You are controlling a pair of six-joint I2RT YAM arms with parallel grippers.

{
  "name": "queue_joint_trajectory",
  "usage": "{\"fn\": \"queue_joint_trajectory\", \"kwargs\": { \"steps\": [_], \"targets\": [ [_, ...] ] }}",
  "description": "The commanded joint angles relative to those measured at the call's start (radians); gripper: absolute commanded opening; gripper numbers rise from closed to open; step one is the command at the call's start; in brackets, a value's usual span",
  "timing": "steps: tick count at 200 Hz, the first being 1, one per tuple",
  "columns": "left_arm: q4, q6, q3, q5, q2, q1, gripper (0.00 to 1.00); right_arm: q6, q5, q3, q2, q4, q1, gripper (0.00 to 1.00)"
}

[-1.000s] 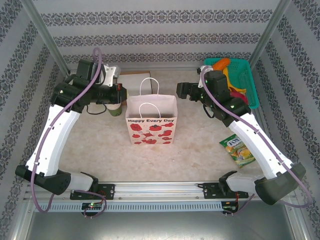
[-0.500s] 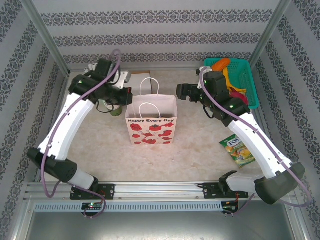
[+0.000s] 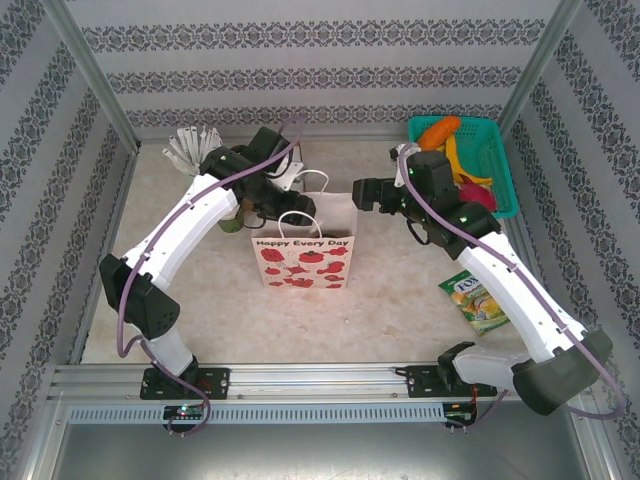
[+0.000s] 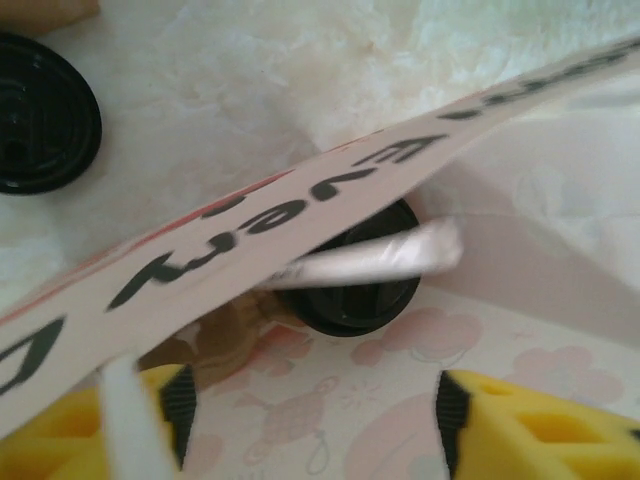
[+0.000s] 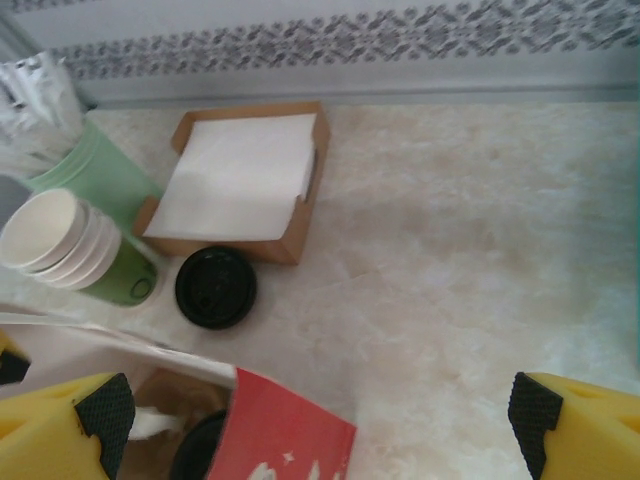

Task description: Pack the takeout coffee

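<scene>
Marble-look worktop (image 3: 400, 300). Takeout coffee (image 4: 360, 300) low inside paper bag (image 3: 303, 262), lid up. Left end effector (image 4: 310, 420) wide, empty, above it: lift straight, dodge bag handle (image 4: 380, 258). Right end effector (image 5: 315, 415) wide, empty, at bag's right.

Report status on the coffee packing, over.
Left hand open above the paper bag. Right hand open at the bag's rim. Takeout coffee down inside the bag, not gripped. White straw crosses over its lid.
</scene>
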Motion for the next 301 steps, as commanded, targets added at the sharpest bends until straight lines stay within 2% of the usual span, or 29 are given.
{"fn": "queue_joint_trajectory", "kwargs": {
  "steps": [1,44,58,75,88,108,149,174,203,218,224,251,277,301],
  "targets": [
    [0.031,0.015,0.003,0.012,-0.099,0.001,0.78,-0.021,-0.134,-0.019,0.009,0.001,-0.003,0.98],
    [0.039,-0.006,-0.118,-0.076,-0.288,0.047,0.97,-0.029,-0.220,-0.028,0.025,-0.008,-0.006,0.98],
    [0.024,-0.015,-0.143,-0.139,-0.319,0.072,0.98,-0.029,-0.257,-0.026,0.033,-0.006,-0.005,0.98],
    [-0.020,-0.030,-0.152,-0.298,-0.319,0.087,0.98,-0.022,-0.286,-0.024,0.045,-0.003,-0.003,0.98],
    [-0.039,-0.028,-0.152,-0.322,-0.300,0.096,0.95,-0.016,-0.296,-0.017,0.058,-0.002,-0.001,0.98],
    [-0.020,-0.016,-0.149,-0.269,-0.260,0.099,0.87,0.005,-0.268,-0.004,0.069,-0.003,0.002,0.98],
    [-0.015,-0.007,-0.109,-0.288,-0.177,0.098,0.63,0.083,-0.128,-0.003,0.052,0.010,-0.023,0.98],
    [-0.033,-0.010,-0.111,-0.326,-0.159,0.102,0.38,0.112,-0.102,0.007,0.060,0.015,-0.070,0.98],
    [-0.050,-0.022,-0.159,-0.345,-0.221,0.127,0.11,0.079,-0.126,0.065,0.134,0.019,-0.100,0.98],
    [-0.058,-0.032,-0.200,-0.344,-0.283,0.160,0.03,0.063,-0.157,0.117,0.204,0.014,-0.100,0.98],
    [-0.062,-0.034,-0.213,-0.340,-0.308,0.178,0.00,0.066,-0.169,0.135,0.234,0.019,-0.098,0.98],
    [-0.095,-0.027,-0.262,-0.291,-0.415,0.270,0.00,0.071,-0.190,0.226,0.371,0.032,-0.063,0.98],
    [-0.149,-0.005,-0.307,-0.304,-0.487,0.351,0.00,0.040,-0.195,0.364,0.525,0.018,0.007,0.97],
    [-0.159,0.022,-0.360,-0.320,-0.521,0.452,0.00,0.108,-0.218,0.501,0.686,0.020,0.044,0.92]
  ]
}}
